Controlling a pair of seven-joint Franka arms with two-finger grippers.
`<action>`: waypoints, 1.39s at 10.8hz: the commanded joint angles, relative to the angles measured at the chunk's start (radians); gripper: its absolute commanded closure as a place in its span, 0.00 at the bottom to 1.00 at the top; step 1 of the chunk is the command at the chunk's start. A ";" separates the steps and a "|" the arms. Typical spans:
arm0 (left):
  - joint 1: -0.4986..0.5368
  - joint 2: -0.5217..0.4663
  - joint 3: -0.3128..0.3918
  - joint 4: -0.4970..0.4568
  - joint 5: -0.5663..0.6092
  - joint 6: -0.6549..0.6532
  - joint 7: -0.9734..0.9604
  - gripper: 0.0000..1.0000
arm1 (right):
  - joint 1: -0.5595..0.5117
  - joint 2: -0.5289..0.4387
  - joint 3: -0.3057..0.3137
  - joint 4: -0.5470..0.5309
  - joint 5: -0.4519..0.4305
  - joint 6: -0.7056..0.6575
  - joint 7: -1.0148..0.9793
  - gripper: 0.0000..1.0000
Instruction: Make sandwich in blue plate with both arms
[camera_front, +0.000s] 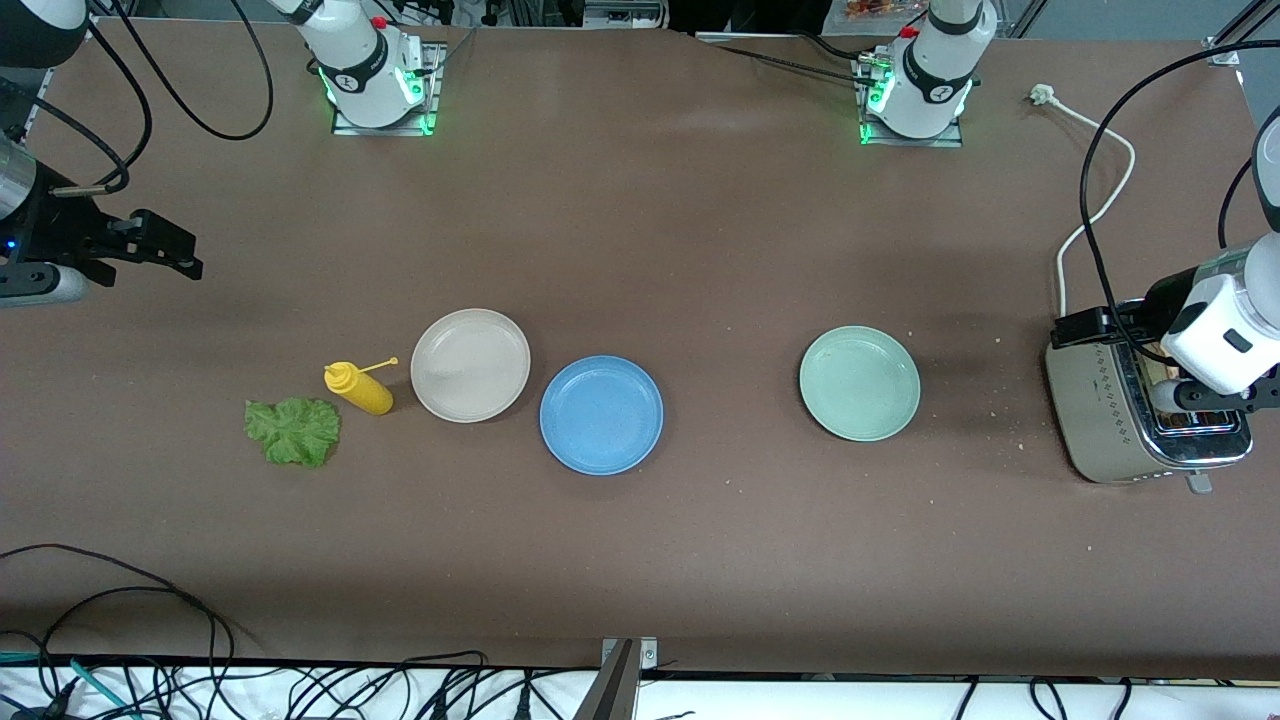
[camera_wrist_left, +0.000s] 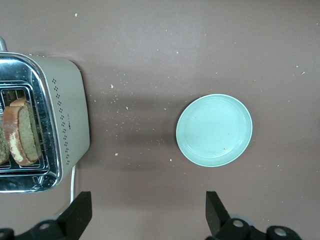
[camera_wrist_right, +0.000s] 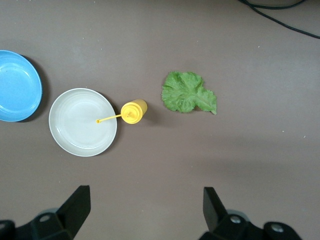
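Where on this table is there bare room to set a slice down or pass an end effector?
Widest bare patches: behind and in front of the row of plates. A narrower one lies between the mint plate and the toaster. Crowded: lettuce, yellow bottle and beige plate bunch beside the blue plate.

Silver toaster (camera_wrist_left: 47, 125) holding bread slices (camera_wrist_left: 22, 131) beside the mint-green plate (camera_wrist_left: 214, 130); left gripper (camera_wrist_left: 148, 215) fingers spread wide above bare table (camera_wrist_left: 175, 45).

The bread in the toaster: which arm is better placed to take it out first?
The left arm, probably. Its open tool hangs over the table beside the toaster, where the bread stands. The right tool waits, open, at the other end, nearer the lettuce.
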 joint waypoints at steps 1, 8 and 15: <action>0.001 -0.022 -0.002 -0.022 -0.014 -0.004 0.010 0.00 | -0.007 0.014 -0.002 0.033 0.017 -0.012 -0.020 0.00; -0.006 -0.024 -0.004 -0.019 -0.013 -0.004 0.007 0.00 | -0.007 0.014 -0.002 0.031 0.017 -0.012 -0.020 0.00; -0.014 -0.024 -0.004 -0.023 -0.013 -0.004 0.006 0.00 | -0.007 0.014 -0.002 0.033 0.017 -0.012 -0.020 0.00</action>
